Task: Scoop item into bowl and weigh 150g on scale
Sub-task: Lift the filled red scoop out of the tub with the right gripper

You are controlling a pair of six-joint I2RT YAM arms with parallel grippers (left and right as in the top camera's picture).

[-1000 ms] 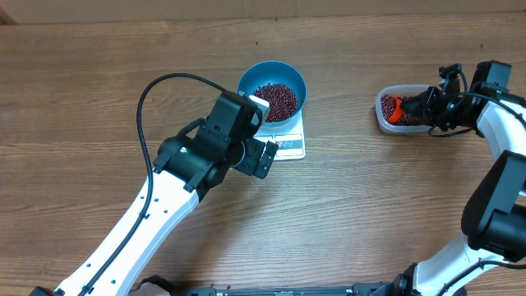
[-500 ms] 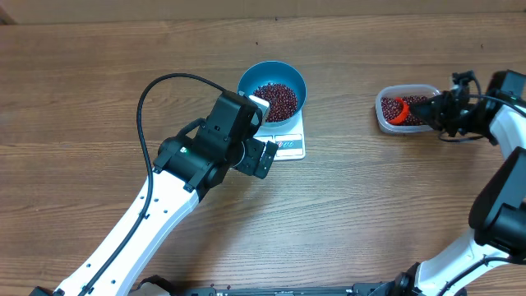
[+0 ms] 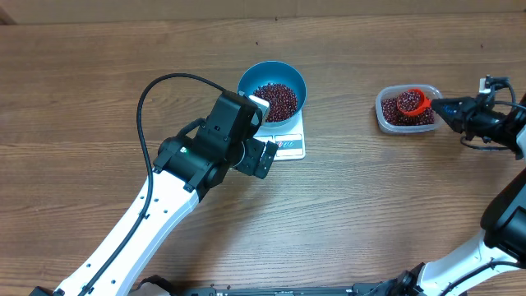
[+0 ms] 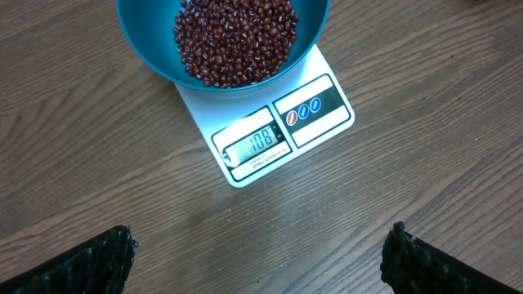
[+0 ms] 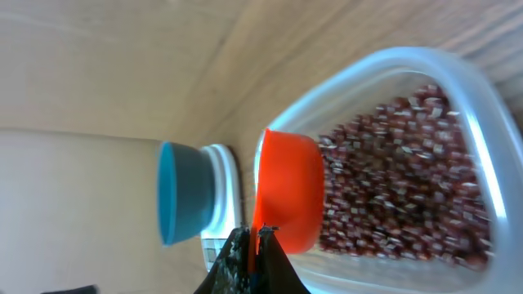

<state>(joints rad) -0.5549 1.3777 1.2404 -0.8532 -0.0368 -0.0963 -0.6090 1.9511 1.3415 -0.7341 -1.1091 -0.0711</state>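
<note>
The blue bowl (image 3: 279,70) stands on the white scale (image 3: 292,146), holding a heap of dark red beans (image 3: 276,97). In the left wrist view the bowl (image 4: 147,57) and its beans (image 4: 237,37) sit above the scale (image 4: 278,135), whose display reads 108. My left gripper (image 3: 265,131) hovers open just left of the scale, fingers wide (image 4: 260,241) with nothing between them. My right gripper (image 3: 448,111) is shut on the handle of an orange scoop (image 3: 412,102), which carries beans over the clear tub (image 3: 382,115). The right wrist view shows the scoop (image 5: 288,192) held by the gripper (image 5: 255,237).
The clear tub (image 5: 458,90) of loose beans (image 5: 392,188) sits at the right of the wooden table, well apart from the bowl (image 5: 184,192). The left arm's black cable (image 3: 156,90) loops over the table to the left of the bowl.
My right gripper has drawn back to the right, and the orange scoop has risen out of the tub's beans with a load in it. The left arm has stayed still.
</note>
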